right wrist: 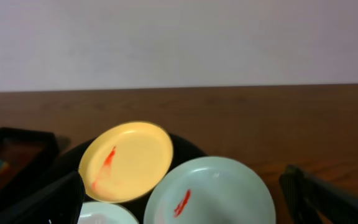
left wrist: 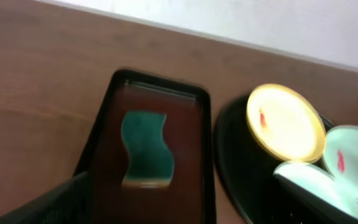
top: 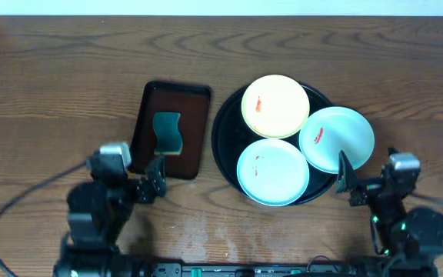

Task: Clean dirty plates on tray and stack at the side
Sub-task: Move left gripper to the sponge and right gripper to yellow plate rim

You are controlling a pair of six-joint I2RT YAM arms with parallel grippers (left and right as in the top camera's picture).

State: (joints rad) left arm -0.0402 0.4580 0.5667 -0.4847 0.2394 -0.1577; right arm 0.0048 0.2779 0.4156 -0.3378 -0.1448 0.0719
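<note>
At the table's near edge, left gripper (top: 156,178): jaws stood wide apart and empty, just short of the brown tray's near end.
Right gripper (top: 350,181): jaws were likewise spread wide, holding nothing, just beside the near rim of the right mint plate.
Tabletop (top: 52,77): brown wood grain, with a paler scuffed patch between the two arms.
Wall (right wrist: 179,37): pale and plain, behind the far edge.
Black tray (top: 220,138): round, glossy, raised rim; it carried all three plates.
Yellow plate (top: 275,105): on the far side of the tray, red smear left of centre.
Right mint plate (top: 337,138): red smear, reached out over the tray's right rim.
Near mint plate (top: 273,171): faint red smear, at the tray's near side.
Brown tray (top: 148,115): rectangular, left of the black tray and apart from it.
Sponge (top: 168,132): teal, wavy-edged, lay flat inside the brown tray.
</note>
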